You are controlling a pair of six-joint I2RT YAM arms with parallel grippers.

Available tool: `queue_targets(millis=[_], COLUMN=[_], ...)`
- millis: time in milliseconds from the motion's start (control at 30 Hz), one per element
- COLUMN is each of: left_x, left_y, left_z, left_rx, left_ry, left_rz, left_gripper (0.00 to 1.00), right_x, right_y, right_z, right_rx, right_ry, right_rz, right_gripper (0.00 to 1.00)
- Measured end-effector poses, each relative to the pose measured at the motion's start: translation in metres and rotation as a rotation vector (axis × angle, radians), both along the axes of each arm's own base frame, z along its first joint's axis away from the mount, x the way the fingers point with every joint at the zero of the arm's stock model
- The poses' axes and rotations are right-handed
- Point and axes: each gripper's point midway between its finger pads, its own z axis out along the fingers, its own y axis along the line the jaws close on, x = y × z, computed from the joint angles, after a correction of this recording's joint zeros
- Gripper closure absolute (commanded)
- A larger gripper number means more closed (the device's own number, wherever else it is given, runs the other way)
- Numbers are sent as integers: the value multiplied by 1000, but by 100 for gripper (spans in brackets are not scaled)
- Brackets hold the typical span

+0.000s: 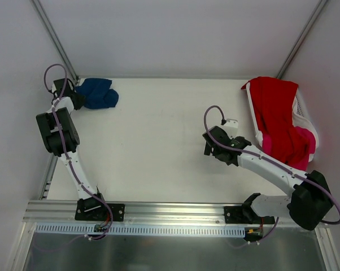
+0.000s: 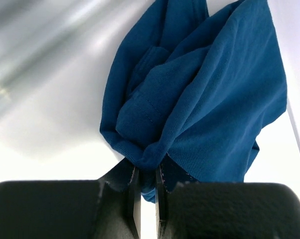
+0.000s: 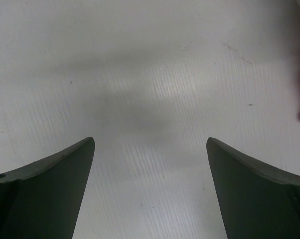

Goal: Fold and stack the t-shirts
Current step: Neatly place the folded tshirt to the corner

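Nearest you, a ribbed aluminium rail [image 1: 170, 210] runs along the table's edge and carries the black bases [image 1: 99, 212] of both arms.

Mid-table on the right, your right gripper [image 3: 150, 142] hangs over the bare white table [image 1: 158, 147]. Its two dark, wedge-shaped fingers [image 3: 55, 184] are spread wide with nothing between them. The right wrist view shows the surface below finely ribbed and lightly scuffed.

Just beyond and to the right of that gripper, a white plastic basket [image 1: 303, 116] with a lattice wall sits at the table's right side. A red t-shirt [image 1: 274, 110] is draped in soft, loose folds across it, from the far rim down toward you. A bright pink t-shirt [image 1: 306, 140] bulges out beside the red one at the basket's near end. Neither shirt touches a gripper.

Farthest from you, your left arm [image 1: 60, 132] reaches into the far-left corner. There a navy blue t-shirt [image 1: 99, 93] is bunched in a rounded, crumpled heap. Your left gripper [image 2: 147, 174] has its thin, pale-edged pads pressed almost together, pinching a gathered fold of the navy cloth. From that pinch the matte cotton knit fans outward in deep pleats. A line of stitching shows along one folded hem, and the weave is fine enough to read as a soft grain. The top view cannot show whether the heap rests fully on the table or hangs partly from the grip.
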Motion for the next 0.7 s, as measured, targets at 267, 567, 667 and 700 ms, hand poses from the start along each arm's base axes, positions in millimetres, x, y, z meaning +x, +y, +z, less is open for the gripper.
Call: queue_targets(millis=[267, 567, 667, 700], left_x=[-16, -1, -5, -9], left_y=[52, 38, 28, 25], left_z=[-6, 11, 21, 27], left_rx=[-33, -138, -171, -176], left_ry=[-1, -84, -119, -129], left_rz=[116, 68, 38, 31], left_gripper=[91, 1, 1, 1], right_x=[-2, -5, -12, -15], right_y=[-2, -5, -9, -11], right_z=[-7, -12, -21, -25], right_rx=[-37, -52, -67, -73], right_ry=[38, 55, 77, 88], right_rz=[8, 6, 5, 5], right_gripper=[1, 0, 1, 1])
